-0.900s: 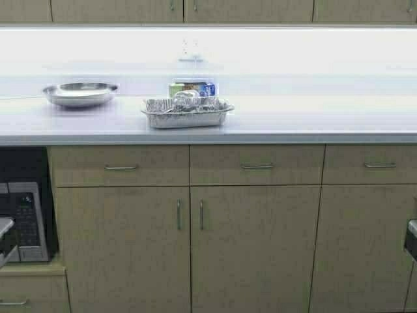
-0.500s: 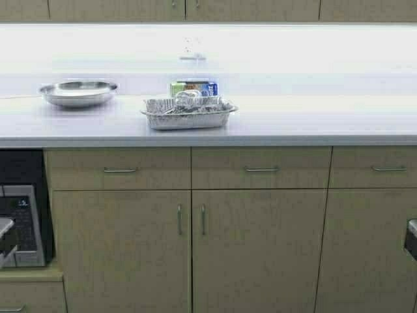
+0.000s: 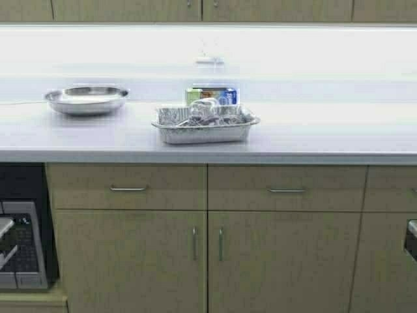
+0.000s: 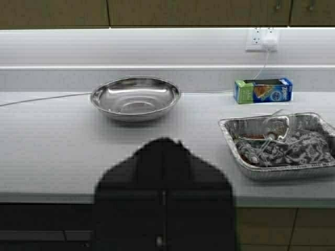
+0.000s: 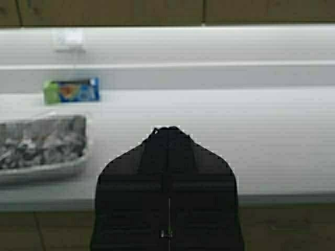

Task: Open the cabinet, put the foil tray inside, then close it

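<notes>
The cabinet [image 3: 202,9] hung above the desk [image 3: 326,134], only the bottom strip of its tan doors in the high view, both apparently closed. The foil tray [image 3: 205,124] sat mid-desk, near the front edge, with a steel bowl [image 3: 86,99] to its left and a small box [image 3: 212,96] just behind. Both arms were moving low at the frame edges; the left gripper [image 4: 163,144] and right gripper [image 5: 167,130] each had jaws pressed together, empty. Opening well probably meant raising an arm to the slim handles and pulling outward steadily, clear of the tray.
</notes>
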